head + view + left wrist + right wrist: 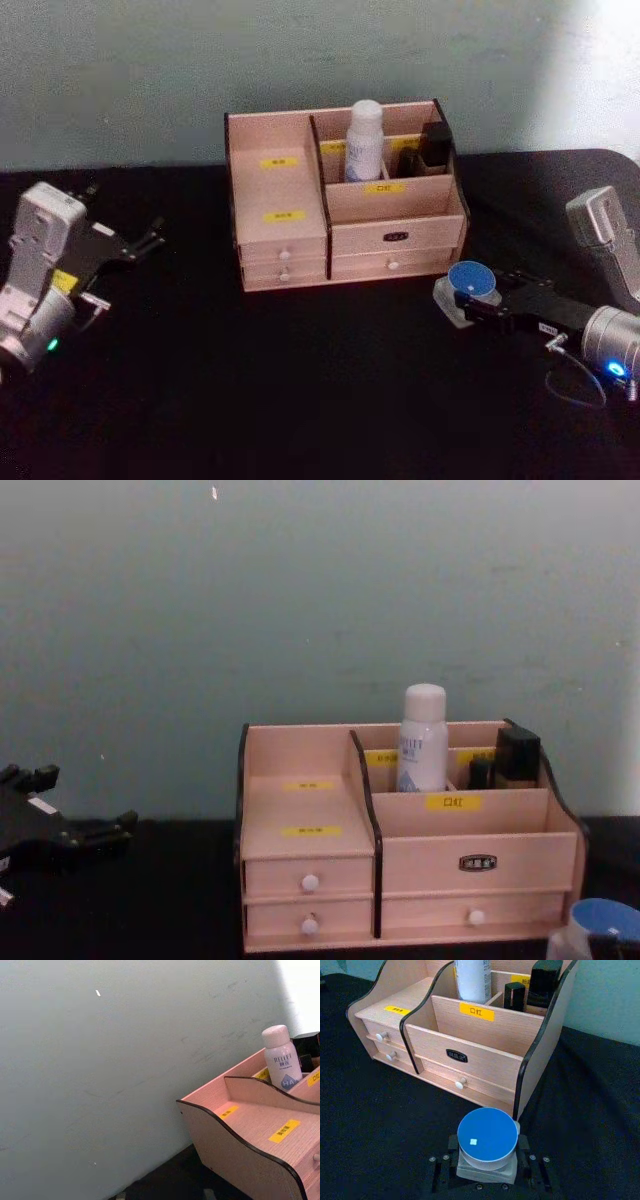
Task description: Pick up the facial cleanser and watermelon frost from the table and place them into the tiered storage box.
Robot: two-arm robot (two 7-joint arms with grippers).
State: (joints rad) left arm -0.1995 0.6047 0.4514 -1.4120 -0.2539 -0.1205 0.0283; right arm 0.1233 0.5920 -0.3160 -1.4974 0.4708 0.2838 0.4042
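Two items in the job, one apparently done: cleanser (pixel 364 140) upright in the far middle compartment of box (pixel 420 236), cap up.

Second item, blue-lidded jar (pixel 486 1139), taken as the watermelon frost: upright, lid up, on or low over surface (pixel 300 390), just near-right of the box's near right corner. Cannot tell whether lifted or resting.

Right jaws pinching the jar's clear base from both sides, right arm (pixel 600 345) reaching in from the right edge. Left jaws spread, holding nothing, parked well left of box with left arm (pixel 40 275); out of this one.

Key relation: box far-left of the jar and close by, right arm much the nearer. Nearest bare slot: open trough just above the right drawers. Far right cell already taken by black items (pixel 435 145).

Next, as a guess: lift clear of the black-edged side wall, shift left and far, keep jar axis vertical, lower into the trough, release.

Risk: clipping that side wall or the cleanser on the way in. Wide jar, so possibly a tight fit.
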